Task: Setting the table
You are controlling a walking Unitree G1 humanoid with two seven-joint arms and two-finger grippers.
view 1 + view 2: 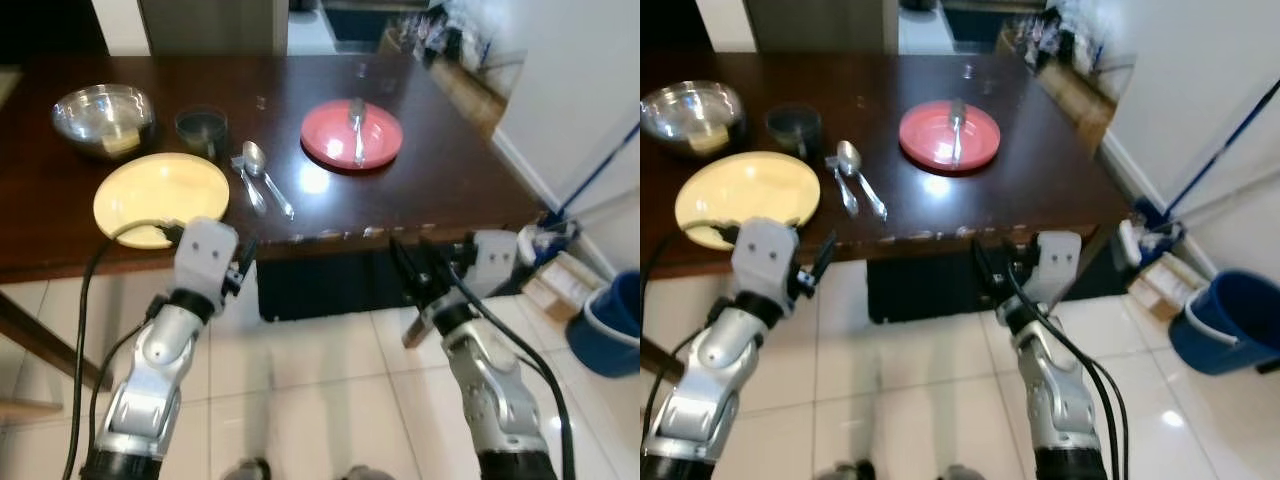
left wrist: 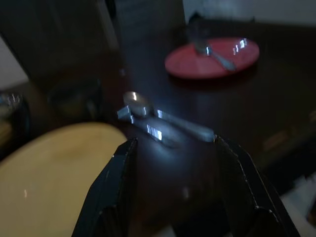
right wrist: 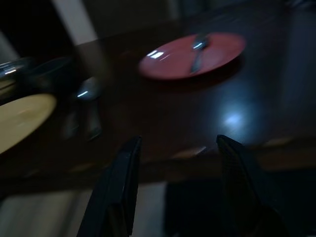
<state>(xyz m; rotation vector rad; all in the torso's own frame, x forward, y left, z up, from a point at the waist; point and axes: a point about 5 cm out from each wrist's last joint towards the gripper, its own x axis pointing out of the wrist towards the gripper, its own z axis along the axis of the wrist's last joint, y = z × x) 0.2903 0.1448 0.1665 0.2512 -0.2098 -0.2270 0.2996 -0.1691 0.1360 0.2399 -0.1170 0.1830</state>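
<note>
On the dark wooden table (image 1: 450,170) lie a yellow plate (image 1: 160,195) at the near left and a red plate (image 1: 375,150) further right with a spoon (image 1: 357,125) on it. A second spoon (image 1: 265,170) and a fork (image 1: 248,185) lie side by side between the plates. My left gripper (image 2: 175,143) is open, low at the table's front edge, facing the fork and spoon. My right gripper (image 3: 177,140) is also open with nothing in it, below the front edge and in line with the red plate.
A steel bowl (image 1: 103,118) and a small dark cup (image 1: 201,127) stand behind the yellow plate. A blue bucket (image 1: 615,320) and a mop handle (image 1: 590,180) are on the white tiled floor at the right. Dark space lies under the table.
</note>
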